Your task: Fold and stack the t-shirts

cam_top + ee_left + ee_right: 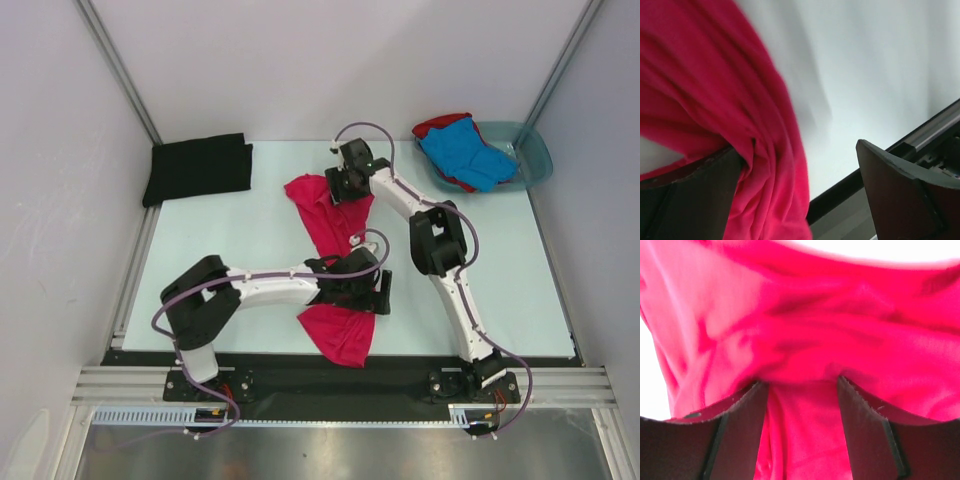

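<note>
Hovering the left gripper (pixel 797 150) wide open at the near end of the bright magenta-pink soft cloth t-shirt (pixel 325 215), with a fold draping against one finger (pixel 695 195) and nothing pinched. Poising the right gripper (pixel 800 381) at the far end of the same shirt, jaws parted, pink cloth showing in the gap. Showing that shirt lying as a crumpled band across the middle of the pale table (pixel 200 260). Showing a folded black cloth t-shirt (pixel 198 168) lying flat at the far left corner, and a bright blue cloth t-shirt (pixel 465 150) heaped on a red cloth t-shirt (pixel 440 124) in the translucent teal plastic basin (pixel 540 150) at the far right.
</note>
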Available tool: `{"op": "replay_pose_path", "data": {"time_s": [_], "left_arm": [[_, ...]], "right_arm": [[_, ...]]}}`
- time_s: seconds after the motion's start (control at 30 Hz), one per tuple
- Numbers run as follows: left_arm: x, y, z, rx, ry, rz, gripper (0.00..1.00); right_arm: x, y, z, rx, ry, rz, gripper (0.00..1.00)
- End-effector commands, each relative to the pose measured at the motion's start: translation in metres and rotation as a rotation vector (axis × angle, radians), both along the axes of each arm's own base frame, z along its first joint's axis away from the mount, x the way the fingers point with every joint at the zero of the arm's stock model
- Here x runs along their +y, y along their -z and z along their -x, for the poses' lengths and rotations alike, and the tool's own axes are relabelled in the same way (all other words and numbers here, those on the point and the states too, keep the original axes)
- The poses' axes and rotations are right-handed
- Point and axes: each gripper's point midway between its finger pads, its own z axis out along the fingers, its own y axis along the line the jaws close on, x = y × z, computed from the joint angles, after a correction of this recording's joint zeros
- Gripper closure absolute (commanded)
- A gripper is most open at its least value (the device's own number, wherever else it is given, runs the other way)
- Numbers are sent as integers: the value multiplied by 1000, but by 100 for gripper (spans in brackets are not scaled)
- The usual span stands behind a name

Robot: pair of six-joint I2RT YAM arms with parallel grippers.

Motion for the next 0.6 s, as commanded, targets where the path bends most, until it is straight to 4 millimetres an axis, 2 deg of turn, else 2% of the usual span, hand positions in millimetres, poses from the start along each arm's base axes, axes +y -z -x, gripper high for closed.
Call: {"op": "replay_pose_path", "data": {"time_s": [0.0,0.03,0.07,0.1,0.13,0.17,0.2,0.27,0.33,0.37,0.4,0.43,0.47,0.5,0.57], "left_arm": [[39,-30,-17,-78,-125,-71,0],[51,-31,-22,-94,-150,-89,0],[66,-45,-39,-136,-212,-85,0],[79,-48,-45,-151,-238,-106,0],[93,-52,-53,-178,-270,-122,0],[114,-65,-69,-227,-339,-141,0],[127,-71,-78,-261,-369,-160,0],[152,-84,-103,-308,-443,-174,0],[161,-98,-124,-346,-458,-158,0],[169,-100,-139,-337,-479,-140,0],[172,-96,-149,-342,-465,-157,0],[173,-100,-161,-350,-472,-151,0],[182,-101,-177,-348,-502,-148,0],[178,-89,-185,-322,-457,-148,0],[183,-99,-216,-355,-494,-110,0]], "right_arm": [[-9,-32,2,-75,44,-51,36],[-19,-44,-2,-102,69,-54,36],[-26,-53,-3,-125,83,-52,36],[-31,-86,-7,-193,96,-76,36],[-42,-88,-5,-191,109,-71,36],[-49,-96,-5,-199,124,-79,35],[-52,-112,-4,-218,126,-100,35],[-67,-116,-5,-207,149,-115,35],[-78,-120,-7,-202,179,-144,35],[-86,-116,-8,-187,190,-157,35],[-90,-114,-10,-174,214,-173,34],[-94,-108,-12,-157,221,-182,35],[-97,-104,-14,-140,226,-198,35],[-104,-98,-15,-112,239,-215,35],[-104,-85,-14,-63,240,-250,35]]}}
